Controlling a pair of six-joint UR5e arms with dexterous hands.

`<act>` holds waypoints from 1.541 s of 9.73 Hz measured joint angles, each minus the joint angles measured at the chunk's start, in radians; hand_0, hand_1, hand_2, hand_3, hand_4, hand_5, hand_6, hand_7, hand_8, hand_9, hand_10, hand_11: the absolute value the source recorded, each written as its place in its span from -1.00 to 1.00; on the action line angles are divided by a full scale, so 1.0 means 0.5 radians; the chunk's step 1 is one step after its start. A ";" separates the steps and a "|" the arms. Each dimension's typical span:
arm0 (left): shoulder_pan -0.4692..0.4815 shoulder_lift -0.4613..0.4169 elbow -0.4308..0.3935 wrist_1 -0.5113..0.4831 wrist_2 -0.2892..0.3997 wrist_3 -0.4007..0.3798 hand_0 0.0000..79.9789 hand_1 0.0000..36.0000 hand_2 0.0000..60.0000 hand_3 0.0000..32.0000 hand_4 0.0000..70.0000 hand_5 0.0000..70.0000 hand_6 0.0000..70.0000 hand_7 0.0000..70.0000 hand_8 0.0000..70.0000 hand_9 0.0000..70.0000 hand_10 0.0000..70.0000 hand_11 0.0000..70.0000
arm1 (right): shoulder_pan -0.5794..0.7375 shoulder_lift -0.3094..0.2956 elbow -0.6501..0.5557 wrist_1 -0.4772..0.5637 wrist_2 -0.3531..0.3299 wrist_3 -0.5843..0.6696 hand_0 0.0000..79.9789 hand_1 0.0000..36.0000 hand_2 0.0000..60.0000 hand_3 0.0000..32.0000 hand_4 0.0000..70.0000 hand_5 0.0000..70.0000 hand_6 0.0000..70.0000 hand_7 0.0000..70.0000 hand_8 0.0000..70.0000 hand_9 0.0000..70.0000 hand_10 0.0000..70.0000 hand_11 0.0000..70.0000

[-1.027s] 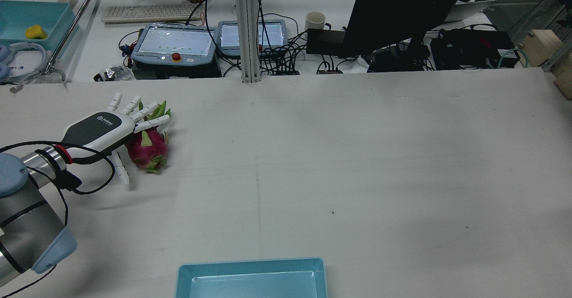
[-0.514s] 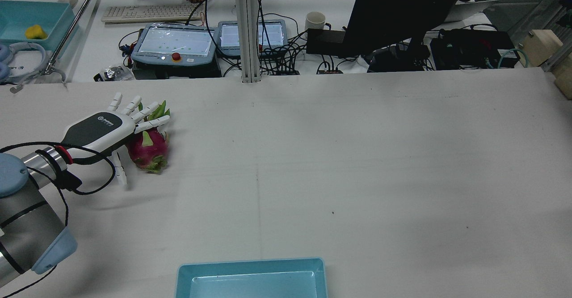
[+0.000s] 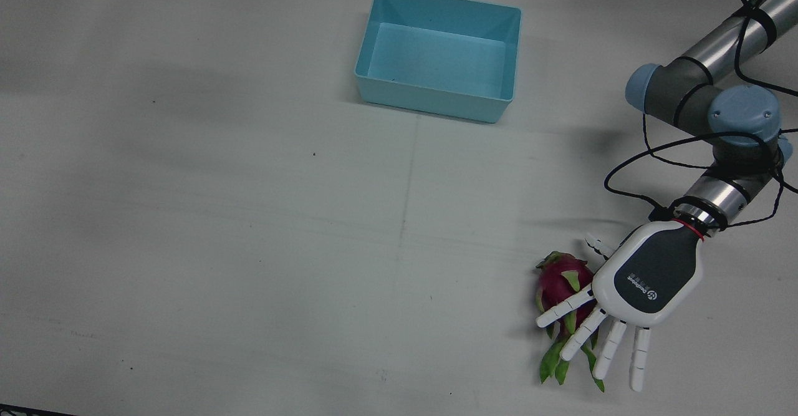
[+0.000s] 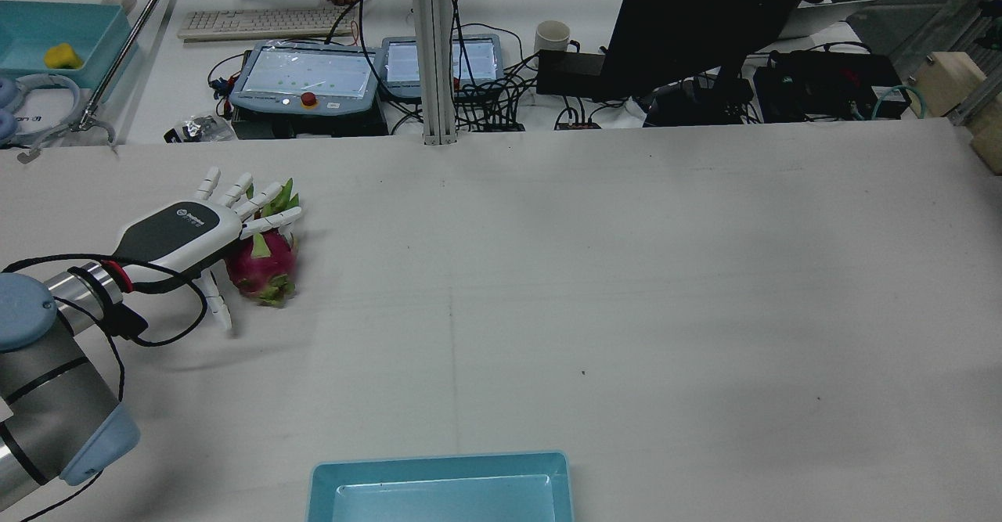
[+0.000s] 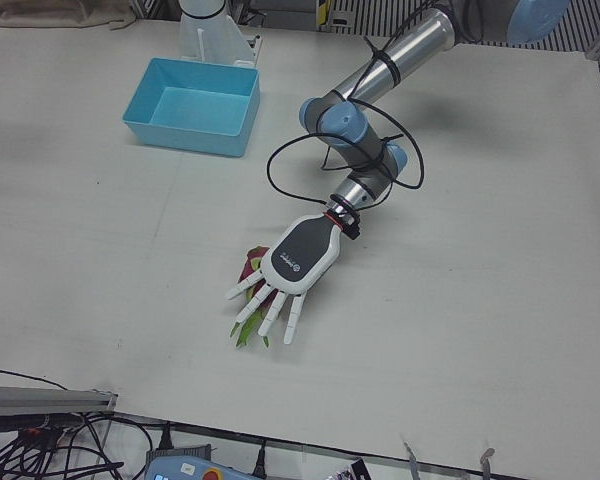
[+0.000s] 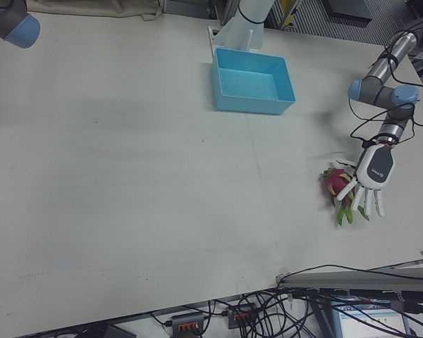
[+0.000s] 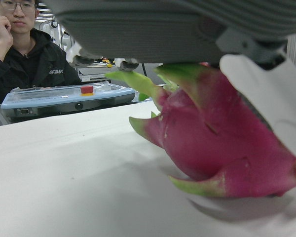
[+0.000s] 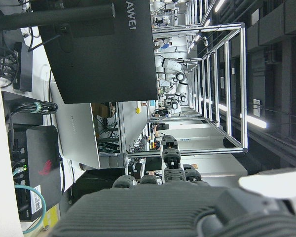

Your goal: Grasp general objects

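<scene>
A pink dragon fruit (image 3: 558,282) with green leaf tips lies on the white table near the robot's left side. It also shows in the rear view (image 4: 262,268), the left-front view (image 5: 250,268), the right-front view (image 6: 333,182) and close up in the left hand view (image 7: 222,148). My left hand (image 3: 648,279) is low, palm down over it, fingers spread and straight across the fruit's leafy end, thumb on the near side. It holds nothing. The left hand also shows in the rear view (image 4: 176,232). My right hand (image 8: 153,212) shows only as a ribbed palm and fingers in its own view.
A light blue bin (image 3: 436,101) stands at the table's middle on the robot's side, with nothing in it. Beyond the far edge are teach pendants (image 4: 305,76), a keyboard (image 4: 258,23), a monitor (image 4: 697,21) and cables. A person sits there (image 7: 19,54).
My left hand has shifted slightly further over the dragon fruit, fingers still spread. The fruit has not moved.
</scene>
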 measured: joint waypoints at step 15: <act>0.036 -0.015 -0.267 0.268 0.058 -0.031 0.12 1.00 1.00 -1.00 -0.05 0.44 -1.00 -0.78 -0.99 -1.00 -1.00 -1.00 | 0.000 0.000 0.000 0.000 -0.001 0.000 -1.00 -1.00 -1.00 -1.00 -1.00 -1.00 -1.00 -1.00 -1.00 -1.00 -1.00 -1.00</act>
